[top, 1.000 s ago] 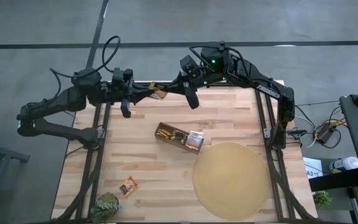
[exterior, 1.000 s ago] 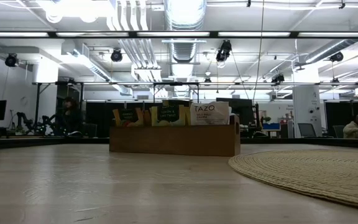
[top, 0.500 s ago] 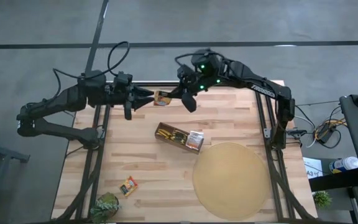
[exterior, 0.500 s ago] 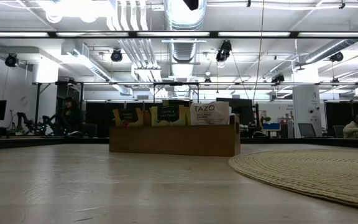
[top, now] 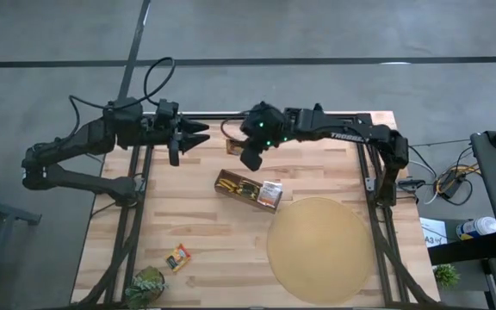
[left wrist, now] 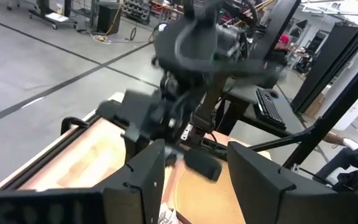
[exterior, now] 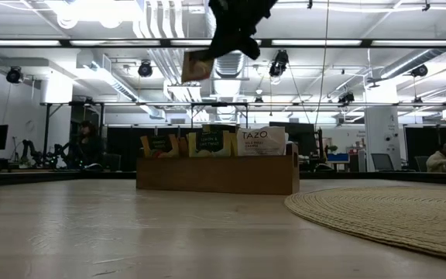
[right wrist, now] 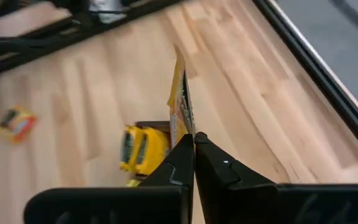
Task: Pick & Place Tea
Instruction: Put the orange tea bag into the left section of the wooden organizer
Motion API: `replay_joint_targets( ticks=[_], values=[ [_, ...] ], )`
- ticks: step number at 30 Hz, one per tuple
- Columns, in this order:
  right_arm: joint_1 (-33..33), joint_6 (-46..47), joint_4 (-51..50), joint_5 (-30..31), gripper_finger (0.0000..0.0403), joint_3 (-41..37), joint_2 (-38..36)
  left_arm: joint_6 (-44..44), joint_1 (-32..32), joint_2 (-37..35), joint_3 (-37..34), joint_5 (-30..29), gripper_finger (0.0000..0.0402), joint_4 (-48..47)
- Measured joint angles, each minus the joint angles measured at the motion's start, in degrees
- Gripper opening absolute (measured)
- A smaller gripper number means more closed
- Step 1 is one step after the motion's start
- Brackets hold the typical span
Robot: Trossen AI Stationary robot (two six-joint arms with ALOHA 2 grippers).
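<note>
A yellow-orange tea sachet [top: 232, 145] hangs high above the table's far part, with my right gripper [top: 246, 153] shut on it. It also shows in the low view as the sachet [exterior: 197, 66], above the brown wooden box [exterior: 217, 172], which stands on the table with several sachets upright in it. My left gripper [top: 200, 134] stands open a little to the sachet's left, above the table's far left edge, with nothing between its fingers [left wrist: 148, 177]. My right gripper pinches one edge of the sachet [right wrist: 182, 127] between its two fingertips [right wrist: 211, 160]. The sachet sticks out beyond them, seen edge-on in the wrist view. The fingers come from the table's right, slanting down. The sachet is clear of the table and the box.
A big round tan mat [top: 321, 250] lies at the near right, just beside the box [top: 248, 189]. One loose sachet [top: 177, 257] lies near the front left, with a green leafy thing [top: 145, 288] at the front left corner. People show in the room behind.
My left gripper has opened, let go of the sachet and stayed about where it was. My right gripper has kept hold of the sachet and carried it down and toward the near edge, into the low view's top, turning as it went.
</note>
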Motion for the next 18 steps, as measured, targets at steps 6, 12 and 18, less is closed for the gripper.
replay_joint_targets(
  ticks=[6,12,18],
  values=[
    [1.8,4.8,7.6,4.6,0.0008,-7.4,0.0,0.2,0.0,0.0,0.0,-0.1,0.0167,0.0],
    [3.4,8.3,15.3,6.3,0.0008,-14.5,0.1,0.1,0.0,0.0,0.0,-0.1,0.0167,0.1],
    [4.2,10.9,17.6,8.9,0.0008,-18.6,0.6,0.0,0.0,0.0,0.0,-0.1,0.0167,0.2]
  ],
)
